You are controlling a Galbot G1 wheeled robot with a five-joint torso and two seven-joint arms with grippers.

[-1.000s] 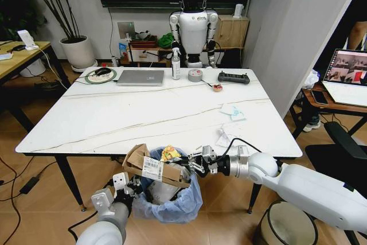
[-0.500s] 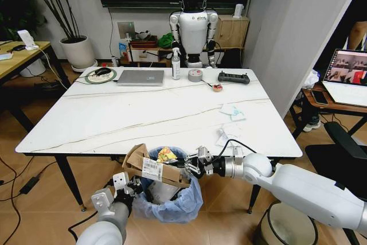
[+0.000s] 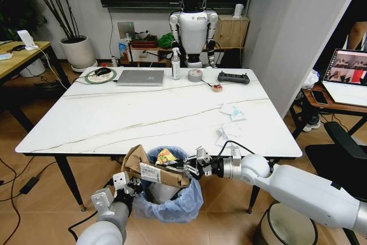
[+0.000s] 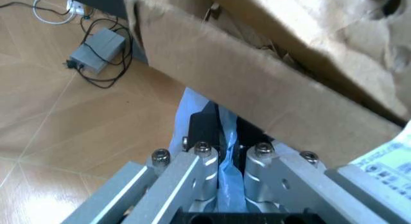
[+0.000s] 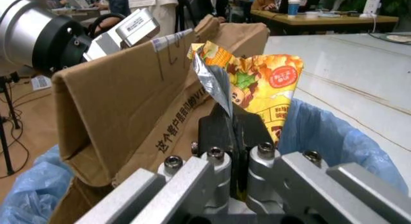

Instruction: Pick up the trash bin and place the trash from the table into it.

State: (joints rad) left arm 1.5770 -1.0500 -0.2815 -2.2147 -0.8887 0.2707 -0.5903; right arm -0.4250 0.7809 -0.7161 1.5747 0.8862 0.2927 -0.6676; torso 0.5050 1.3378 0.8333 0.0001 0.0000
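The trash bin (image 3: 172, 194), lined with a light-blue bag, hangs just off the table's (image 3: 114, 120) front edge. My left gripper (image 3: 133, 190) is shut on its rim, and its fingers (image 4: 207, 168) pinch the blue bag (image 4: 226, 172). A torn brown cardboard box (image 3: 153, 170) lies across the bin's mouth. My right gripper (image 3: 191, 168) hovers over the opening, shut on a yellow snack wrapper (image 5: 260, 82) next to the cardboard (image 5: 128, 103). On the table lie white tissues (image 3: 232, 112), a crumpled paper (image 3: 223, 137) and a small red wrapper (image 3: 217, 88).
A grey laptop (image 3: 140, 77), a spray bottle (image 3: 176, 64), a tape roll (image 3: 195, 75) and a black controller (image 3: 233, 77) line the table's far side. A cream bin (image 3: 287, 225) stands on the floor at my right. A side desk with a laptop (image 3: 346, 77) is at right.
My right gripper has moved a little left over the bin's mouth with the wrapper. The cardboard box has sunk and tilted lower on the bin. The left gripper stays put.
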